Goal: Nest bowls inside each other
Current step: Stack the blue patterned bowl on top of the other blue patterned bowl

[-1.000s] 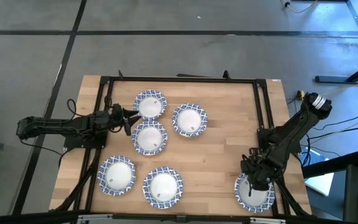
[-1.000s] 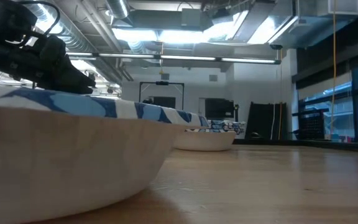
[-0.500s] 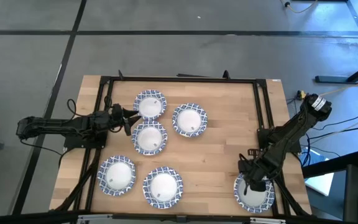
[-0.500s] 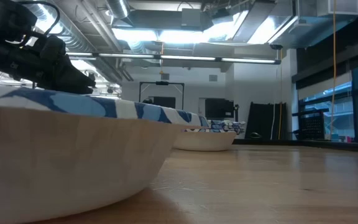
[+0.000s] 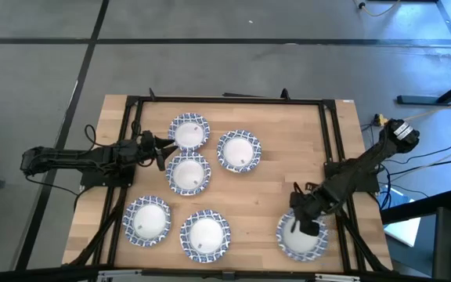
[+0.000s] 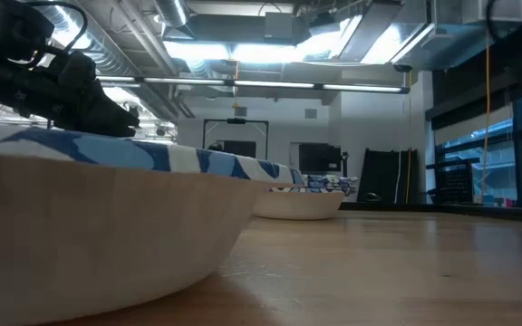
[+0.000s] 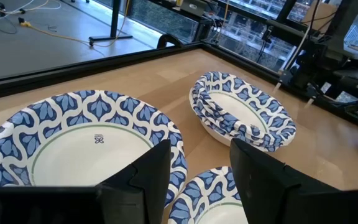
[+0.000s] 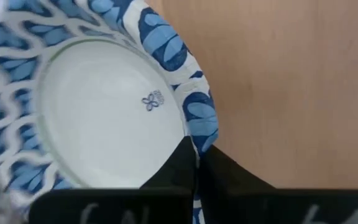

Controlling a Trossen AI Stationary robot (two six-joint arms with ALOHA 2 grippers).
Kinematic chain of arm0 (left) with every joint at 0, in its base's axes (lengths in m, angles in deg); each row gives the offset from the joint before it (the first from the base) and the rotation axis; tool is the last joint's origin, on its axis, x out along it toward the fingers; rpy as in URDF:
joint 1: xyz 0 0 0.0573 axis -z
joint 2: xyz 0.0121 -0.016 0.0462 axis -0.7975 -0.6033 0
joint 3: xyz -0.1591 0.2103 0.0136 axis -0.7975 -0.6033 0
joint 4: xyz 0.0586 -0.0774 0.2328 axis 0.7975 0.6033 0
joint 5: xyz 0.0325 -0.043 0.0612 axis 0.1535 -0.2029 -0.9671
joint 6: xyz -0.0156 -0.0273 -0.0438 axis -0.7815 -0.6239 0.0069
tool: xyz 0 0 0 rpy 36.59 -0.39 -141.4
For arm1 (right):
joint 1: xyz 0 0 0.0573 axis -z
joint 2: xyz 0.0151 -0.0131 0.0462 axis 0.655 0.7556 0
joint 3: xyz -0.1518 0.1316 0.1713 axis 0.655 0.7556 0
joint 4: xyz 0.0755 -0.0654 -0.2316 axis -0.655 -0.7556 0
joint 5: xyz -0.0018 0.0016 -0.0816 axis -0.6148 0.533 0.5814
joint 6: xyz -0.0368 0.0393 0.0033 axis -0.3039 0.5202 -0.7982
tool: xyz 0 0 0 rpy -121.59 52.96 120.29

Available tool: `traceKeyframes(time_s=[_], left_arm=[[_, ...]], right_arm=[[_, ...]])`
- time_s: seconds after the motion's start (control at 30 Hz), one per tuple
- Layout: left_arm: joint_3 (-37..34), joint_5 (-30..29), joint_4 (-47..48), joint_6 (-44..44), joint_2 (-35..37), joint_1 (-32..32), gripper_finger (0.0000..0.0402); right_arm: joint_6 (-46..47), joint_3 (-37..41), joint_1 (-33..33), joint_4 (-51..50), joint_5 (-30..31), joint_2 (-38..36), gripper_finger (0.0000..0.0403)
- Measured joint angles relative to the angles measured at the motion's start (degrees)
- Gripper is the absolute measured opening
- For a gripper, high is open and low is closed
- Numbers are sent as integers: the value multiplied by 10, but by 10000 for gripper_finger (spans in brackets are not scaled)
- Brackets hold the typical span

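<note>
The right gripper [image 5: 302, 225] sits over the near right part of the table, clenched on the rim of the sixth bowl [image 5: 299, 237]. In the high view we count five more bowls [image 5: 189, 131] on the pale wooden table [image 5: 280, 180]: two in a far row, one just nearer than them, and two along the near edge toward the left. The left gripper [image 5: 163, 152] rests beside the far-left bowls, its fingers spread apart. A dark frame borders the tabletop, and grey floor with dark seams surrounds it.

In the low view, a near bowl rim [image 6: 107, 154] fills the left foreground and a farther bowl [image 6: 302, 201] stands on the wood behind it. Beyond, we see ceiling ducts, light panels and large windows on the right.

In the left wrist view, the two dark fingers [image 7: 145, 177] stand apart above two bowls; a third, stacked bowl [image 7: 244, 115] lies farther off.

In the right wrist view, the fingers [image 8: 188, 168] pinch the patterned rim over bare wood.
</note>
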Motion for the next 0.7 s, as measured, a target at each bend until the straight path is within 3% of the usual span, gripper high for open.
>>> traceKeyframes(time_s=[0.33,0.6,0.7], left_arm=[[0,0,1,-1,0,0,160],[0,0,1,-1,0,0,160],[0,0,2,-1,0,0,160]], right_arm=[[-66,-142,172,-17,9,0,5],[-132,-252,295,5,169,0,8],[-174,-263,337,48,190,0,6]])
